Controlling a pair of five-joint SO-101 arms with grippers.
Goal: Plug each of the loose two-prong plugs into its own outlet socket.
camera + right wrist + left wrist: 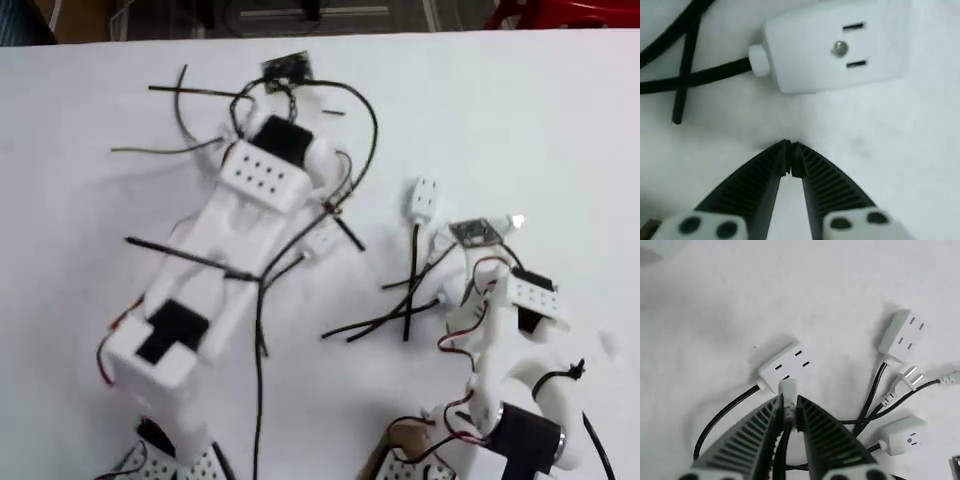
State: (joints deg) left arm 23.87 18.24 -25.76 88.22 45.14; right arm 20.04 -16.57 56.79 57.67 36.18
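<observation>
White bench (520, 110) spreads under both arms in the high view on my monitor. One arm (215, 260) lies long across the left-centre, and a second arm (510, 340) bends at the lower right. Between them a white outlet (425, 197) lies near crossed black cables (400, 310).

On the left wrist view, my left claw (789, 402) is clamped on a small white plug (788, 388). The plug's front touches the near edge of an outlet block (790, 360); I cannot tell whether the prongs are seated. Nearby lie a second outlet block (903, 335), a loose two-prong plug (910, 377) with bare prongs, and a grounded socket (902, 437).

On the right wrist view, my right claw (790, 157) has its tips pressed together over bare bench. A grounded outlet (835, 50) lies just beyond it, face up.
</observation>
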